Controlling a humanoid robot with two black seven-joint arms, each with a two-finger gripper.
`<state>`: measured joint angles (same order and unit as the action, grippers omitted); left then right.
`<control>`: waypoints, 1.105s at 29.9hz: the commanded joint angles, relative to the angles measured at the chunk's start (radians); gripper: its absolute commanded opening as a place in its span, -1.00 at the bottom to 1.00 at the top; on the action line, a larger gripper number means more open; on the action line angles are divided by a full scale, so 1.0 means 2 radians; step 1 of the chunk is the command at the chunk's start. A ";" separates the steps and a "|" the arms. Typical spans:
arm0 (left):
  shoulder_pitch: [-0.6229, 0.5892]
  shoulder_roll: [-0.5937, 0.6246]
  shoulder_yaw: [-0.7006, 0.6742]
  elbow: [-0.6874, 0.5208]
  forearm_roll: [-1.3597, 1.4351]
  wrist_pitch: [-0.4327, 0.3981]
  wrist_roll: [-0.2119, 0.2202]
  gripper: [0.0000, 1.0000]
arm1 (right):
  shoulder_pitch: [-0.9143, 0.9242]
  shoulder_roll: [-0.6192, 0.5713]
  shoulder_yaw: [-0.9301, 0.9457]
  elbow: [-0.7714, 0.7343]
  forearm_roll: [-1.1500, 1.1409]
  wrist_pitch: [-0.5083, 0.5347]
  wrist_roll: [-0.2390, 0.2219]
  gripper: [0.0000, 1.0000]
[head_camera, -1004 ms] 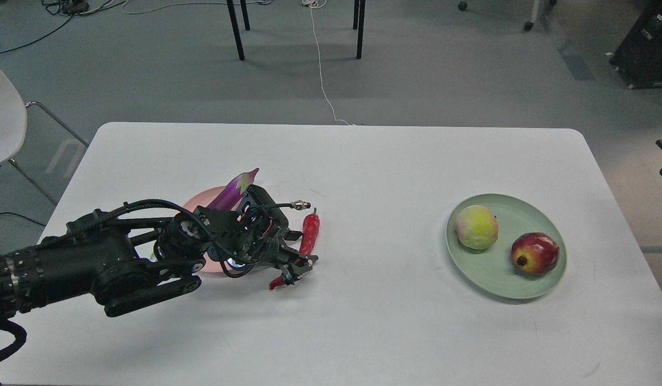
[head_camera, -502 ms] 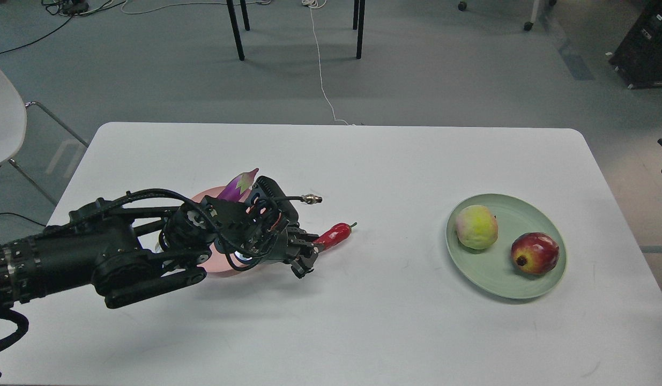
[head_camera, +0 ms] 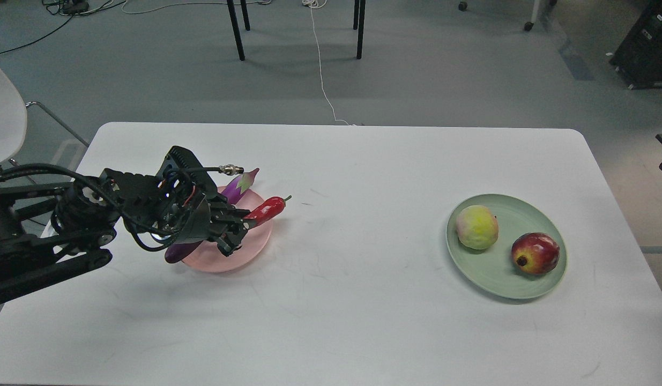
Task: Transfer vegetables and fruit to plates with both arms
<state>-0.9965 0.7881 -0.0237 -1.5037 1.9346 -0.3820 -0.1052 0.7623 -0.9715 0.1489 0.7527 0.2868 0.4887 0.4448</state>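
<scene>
Left black cabled arm is reaching in from the left edge, its end effector (head_camera: 239,221) clamping the lower end of the curved glossy red chili (head_camera: 266,208) and holding it tilted above the round pale pink plate (head_camera: 245,252) on the white table (head_camera: 336,311). Long glossy purple eggplant (head_camera: 237,186) is lying across that plate, partly hidden by the arm. Round yellow-green fruit (head_camera: 476,227) and round dark-red fruit (head_camera: 535,253) are sitting well apart to the right, on the pale green plate (head_camera: 523,214).
</scene>
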 commanded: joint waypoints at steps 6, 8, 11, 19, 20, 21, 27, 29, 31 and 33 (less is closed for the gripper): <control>0.010 -0.014 -0.003 0.006 -0.002 0.002 0.002 0.44 | 0.001 -0.004 0.000 0.001 -0.001 0.000 0.000 0.98; 0.010 -0.013 -0.003 0.006 -0.002 0.002 0.001 0.50 | 0.000 -0.006 0.000 0.000 -0.003 0.000 0.000 0.98; 0.009 -0.011 -0.003 0.006 -0.002 0.002 0.000 0.56 | 0.000 -0.006 0.000 0.000 -0.003 0.000 0.000 0.98; 0.010 -0.006 -0.134 0.012 -0.191 0.029 0.000 0.95 | 0.018 -0.001 0.021 -0.005 -0.003 0.000 -0.002 0.98; 0.010 -0.008 -0.150 0.024 -0.242 0.031 0.000 0.96 | 0.020 -0.001 0.023 -0.005 -0.003 0.000 -0.002 0.98; 0.010 -0.011 -0.160 0.037 -0.287 0.031 -0.001 0.96 | 0.022 -0.001 0.023 -0.006 -0.004 0.000 -0.002 0.98; 0.010 -0.045 -0.196 0.112 -0.538 0.032 -0.003 0.96 | 0.057 0.040 0.042 -0.006 -0.003 0.000 0.001 0.98; 0.011 -0.065 -0.223 0.149 -0.605 0.032 -0.005 0.96 | 0.061 0.061 0.081 -0.007 -0.003 0.000 0.001 0.98; 0.017 -0.099 -0.252 0.189 -0.675 0.030 -0.005 0.96 | 0.057 0.080 0.119 -0.020 -0.003 0.000 0.000 0.98; 0.019 -0.123 -0.272 0.222 -0.722 0.028 -0.005 0.96 | 0.059 0.104 0.136 -0.038 -0.003 0.000 -0.003 0.98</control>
<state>-0.9669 0.6139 -0.5061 -1.1551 0.6393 -0.3193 -0.1147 0.8788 -0.8244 0.3575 0.7175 0.2804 0.4887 0.4458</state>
